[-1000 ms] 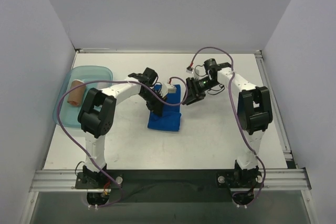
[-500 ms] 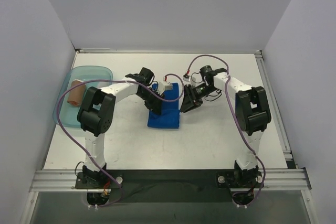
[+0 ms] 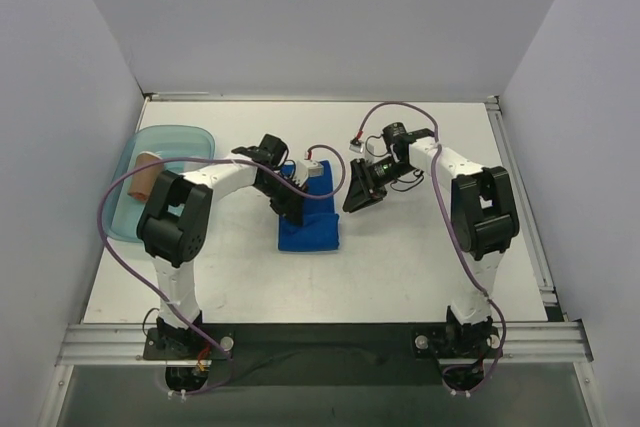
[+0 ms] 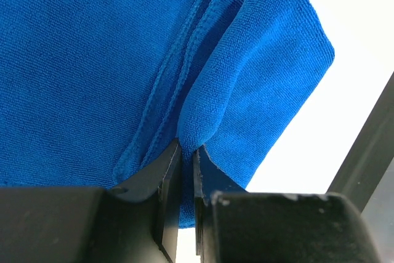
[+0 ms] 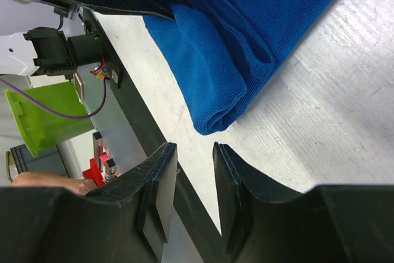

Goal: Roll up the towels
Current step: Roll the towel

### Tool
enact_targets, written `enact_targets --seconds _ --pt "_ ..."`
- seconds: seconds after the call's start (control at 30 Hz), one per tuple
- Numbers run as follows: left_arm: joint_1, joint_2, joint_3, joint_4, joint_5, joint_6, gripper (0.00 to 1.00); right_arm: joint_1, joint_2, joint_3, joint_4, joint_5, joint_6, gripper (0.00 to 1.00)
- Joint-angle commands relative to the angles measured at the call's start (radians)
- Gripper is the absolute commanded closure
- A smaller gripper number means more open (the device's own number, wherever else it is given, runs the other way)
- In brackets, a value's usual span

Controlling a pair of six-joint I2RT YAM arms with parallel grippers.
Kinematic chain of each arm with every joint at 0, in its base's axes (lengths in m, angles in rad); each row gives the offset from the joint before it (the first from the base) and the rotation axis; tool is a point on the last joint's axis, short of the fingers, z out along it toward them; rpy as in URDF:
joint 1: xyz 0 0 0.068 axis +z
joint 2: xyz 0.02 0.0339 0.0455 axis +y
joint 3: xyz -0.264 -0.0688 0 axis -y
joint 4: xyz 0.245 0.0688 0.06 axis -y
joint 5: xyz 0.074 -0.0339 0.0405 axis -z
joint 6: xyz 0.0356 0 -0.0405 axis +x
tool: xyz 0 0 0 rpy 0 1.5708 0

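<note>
A matte white table (image 3: 420, 247) is enclosed on three sides by plain pale grey walls (image 3: 320, 17). A royal-blue terry towel (image 3: 312, 235) is laid near the table's middle, and from above its far part is hidden by the left claw (image 3: 296, 209). In the left wrist view, the left claw (image 4: 186, 152) is seen clamped on a raised fold of the towel (image 4: 74, 60), with the cloth bulging just past the fingertips.

The right claw (image 3: 352, 201) is held just beside the towel's right edge. In its own view, the right claw (image 5: 194, 152) is shown with jaws slightly apart and nothing between them, close to a rolled corner of the towel (image 5: 246, 29).

At the table's left edge, a tan rolled towel (image 3: 145, 175) is held in a translucent teal plastic tub (image 3: 195, 137). A bright green plastic part (image 5: 43, 118) is seen beyond the table, but what it is cannot be told.
</note>
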Motion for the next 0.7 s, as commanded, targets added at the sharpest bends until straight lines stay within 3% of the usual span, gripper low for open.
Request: enact_targets --seconds 0.0,0.13,0.23,0.33,0.43,0.6,0.67 --pt "0.009 -0.077 -0.008 0.014 0.012 -0.017 0.85 -0.008 -0.067 -0.005 -0.021 -0.030 0.002 0.69" --pt "0.009 -0.116 -0.020 0.011 0.021 -0.023 0.82 -0.005 -0.065 -0.007 -0.021 -0.030 0.000 0.69" --pt "0.011 -0.142 -0.026 -0.003 0.020 -0.023 0.73 -0.002 -0.067 -0.011 -0.021 -0.028 -0.003 0.69" --pt "0.012 -0.157 -0.037 -0.006 0.020 -0.023 0.73 0.003 -0.070 -0.013 -0.022 -0.021 -0.007 0.69" --pt "0.017 -0.154 -0.046 -0.010 0.015 -0.019 0.76 0.005 -0.071 -0.011 -0.022 -0.018 -0.007 0.69" --pt "0.041 -0.125 -0.055 -0.016 0.015 -0.011 0.90 0.008 -0.075 -0.011 -0.024 -0.016 -0.009 0.69" --pt "0.057 -0.110 -0.057 -0.019 0.018 -0.011 0.91 0.008 -0.074 -0.011 -0.025 -0.016 -0.010 0.69"
